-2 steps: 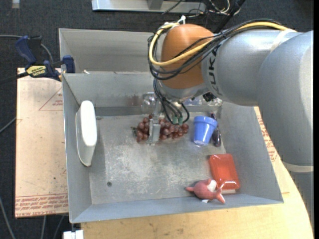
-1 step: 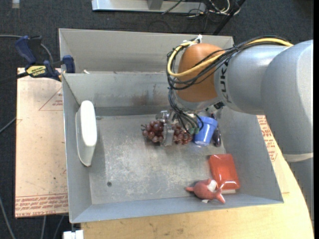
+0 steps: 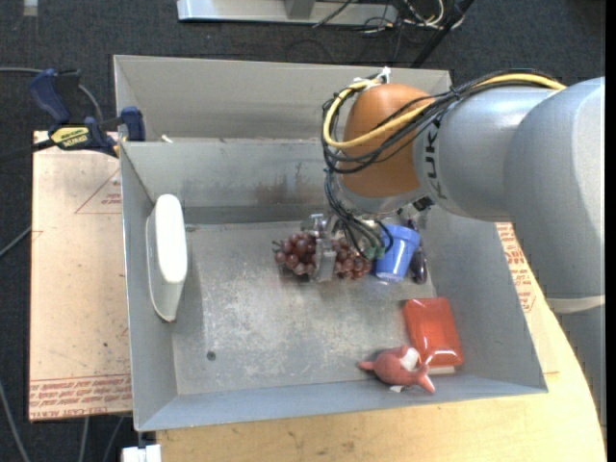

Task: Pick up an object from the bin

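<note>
The orange wrist cover (image 3: 385, 138) is seen uppermost. Beneath it the hand (image 3: 330, 246) is set among a dark red grape bunch (image 3: 300, 251) mid-bin (image 3: 144, 354), its state masked by cables and not to be told. A blue cup (image 3: 397, 253) is crowded just beside it, and bare floor is left toward the left wall.

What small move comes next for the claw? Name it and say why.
Probably ease the claw straight down a little: it sits over the middle of the dark red grape bunch, and the blue cup crowds the bunch's right end.
</note>
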You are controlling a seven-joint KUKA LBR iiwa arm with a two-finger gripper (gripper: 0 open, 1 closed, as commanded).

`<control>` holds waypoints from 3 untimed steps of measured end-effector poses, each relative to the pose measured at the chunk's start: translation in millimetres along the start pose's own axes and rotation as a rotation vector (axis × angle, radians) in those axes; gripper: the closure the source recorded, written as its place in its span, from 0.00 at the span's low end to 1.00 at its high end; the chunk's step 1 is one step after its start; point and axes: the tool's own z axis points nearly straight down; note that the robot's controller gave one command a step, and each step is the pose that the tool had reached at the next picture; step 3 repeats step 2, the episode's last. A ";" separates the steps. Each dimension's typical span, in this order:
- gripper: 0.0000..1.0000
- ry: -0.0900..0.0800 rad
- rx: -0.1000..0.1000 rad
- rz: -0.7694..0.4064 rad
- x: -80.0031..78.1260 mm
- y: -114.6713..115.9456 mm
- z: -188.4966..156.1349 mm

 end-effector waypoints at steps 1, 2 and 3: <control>1.00 -0.008 0.000 0.014 -0.9 1.6 -155.9; 1.00 -0.004 -0.001 0.014 0.1 1.5 -153.8; 1.00 -0.004 -0.001 0.014 0.1 1.5 -153.8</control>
